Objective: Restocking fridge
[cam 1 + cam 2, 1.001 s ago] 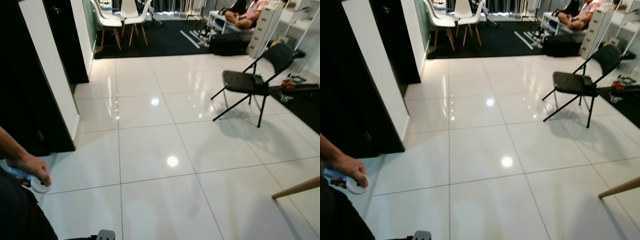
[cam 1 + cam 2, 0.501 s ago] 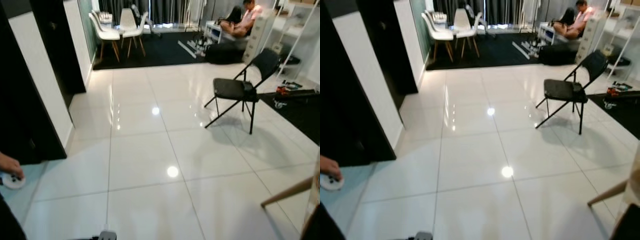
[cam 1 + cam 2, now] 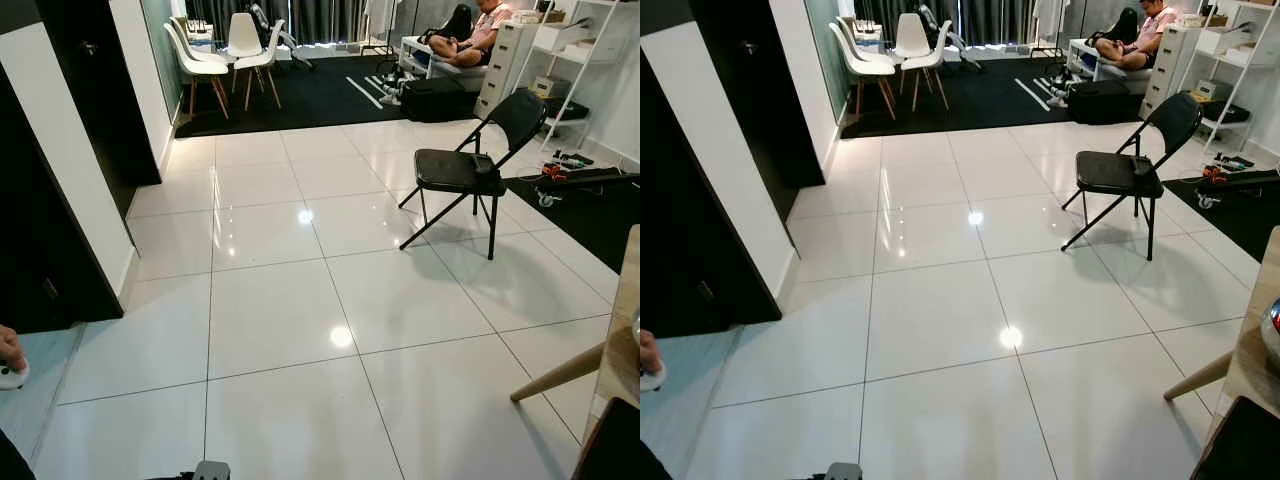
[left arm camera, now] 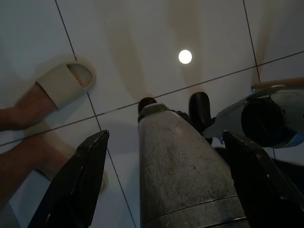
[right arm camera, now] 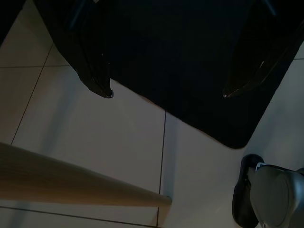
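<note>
My left gripper point(image 4: 161, 185) hangs at my side with its two black fingers point(image 4: 78, 183) spread wide and holding nothing, pointed down at glossy white floor tiles point(image 4: 142, 38) where a person's foot in a pale slipper point(image 4: 61, 85) stands just beside my own silver leg point(image 4: 185, 166). My right gripper point(image 5: 166, 90) likewise hangs empty, its fingers point(image 5: 97, 71) wide apart over the edge of a black mat point(image 5: 190, 71), with a light wooden leg point(image 5: 71, 183) slanting across the tiles near it. Ahead of me the tiled floor point(image 3: 290, 310) stretches bright under ceiling-light reflections; a black folding chair point(image 3: 465, 165) stands well apart on my right, and white chairs point(image 3: 225, 50) sit on dark carpet at the far end, near a seated person point(image 3: 470, 30) beside white drawers point(image 3: 500, 65). A person's hand point(image 3: 8, 350) holding a small white controller point(image 3: 12, 376) shows at my near left by a dark doorway point(image 3: 40, 240), and a wooden table edge point(image 3: 620, 340) at my near right. I cannot make out a fridge or any stock
</note>
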`<state>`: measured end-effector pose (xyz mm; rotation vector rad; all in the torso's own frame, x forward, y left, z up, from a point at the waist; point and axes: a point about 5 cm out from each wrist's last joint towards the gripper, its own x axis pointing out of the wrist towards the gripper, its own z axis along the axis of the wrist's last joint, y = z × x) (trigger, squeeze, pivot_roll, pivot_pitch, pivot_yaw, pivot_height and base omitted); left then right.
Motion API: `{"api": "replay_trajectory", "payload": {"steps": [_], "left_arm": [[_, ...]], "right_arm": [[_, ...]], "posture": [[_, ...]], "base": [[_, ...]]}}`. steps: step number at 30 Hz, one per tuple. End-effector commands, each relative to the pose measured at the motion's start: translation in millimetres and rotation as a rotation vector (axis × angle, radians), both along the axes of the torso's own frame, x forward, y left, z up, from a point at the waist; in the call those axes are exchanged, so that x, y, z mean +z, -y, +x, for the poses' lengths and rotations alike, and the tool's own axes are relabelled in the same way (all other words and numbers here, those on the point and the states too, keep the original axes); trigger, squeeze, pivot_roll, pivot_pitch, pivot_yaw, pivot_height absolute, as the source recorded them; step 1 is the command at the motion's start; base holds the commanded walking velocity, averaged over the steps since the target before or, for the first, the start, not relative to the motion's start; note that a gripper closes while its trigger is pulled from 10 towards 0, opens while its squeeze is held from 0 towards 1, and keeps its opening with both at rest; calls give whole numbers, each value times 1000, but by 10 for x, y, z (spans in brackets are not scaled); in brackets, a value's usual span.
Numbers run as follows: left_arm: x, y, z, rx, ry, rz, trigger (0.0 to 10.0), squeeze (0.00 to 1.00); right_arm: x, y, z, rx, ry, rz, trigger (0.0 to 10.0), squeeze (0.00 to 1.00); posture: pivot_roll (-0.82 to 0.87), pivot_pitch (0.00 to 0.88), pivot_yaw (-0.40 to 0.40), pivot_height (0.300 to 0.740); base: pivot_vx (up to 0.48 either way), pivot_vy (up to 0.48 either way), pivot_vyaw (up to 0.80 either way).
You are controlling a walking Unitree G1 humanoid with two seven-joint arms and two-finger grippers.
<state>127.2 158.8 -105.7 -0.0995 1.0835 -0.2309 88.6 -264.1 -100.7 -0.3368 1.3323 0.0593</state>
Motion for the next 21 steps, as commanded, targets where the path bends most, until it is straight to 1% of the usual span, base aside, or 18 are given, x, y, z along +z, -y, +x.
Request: {"api": "replay_trajectory", "payload": {"steps": [1, 7, 10, 14, 21], "left_arm": [[-48, 20, -141, 7, -57, -12, 10000, 0], [-43, 2, -118, 18, -53, 3, 10000, 0], [-45, 14, -128, -10, -58, 3, 10000, 0], [-53, 23, -158, -24, -64, 0, 10000, 0], [-56, 32, -169, -31, -66, -3, 10000, 0]], "right_arm": [[5, 8, 9, -13, 9, 1, 10000, 0], [5, 8, 11, -13, 10, 2, 10000, 0], [7, 8, 19, -12, 11, 3, 10000, 0], [8, 5, 24, -10, 12, 4, 10000, 0], [12, 11, 31, -6, 12, 4, 10000, 0]], "posture": [[-49, 20, -1, 740], [-51, 19, -1, 740], [-52, 20, -1, 740], [-52, 20, -1, 740], [-52, 22, -6, 740]], "base": [[0, 0, 0], [0, 0, 0], [0, 0, 0], [248, 0, 0], [276, 0, 0]]}}
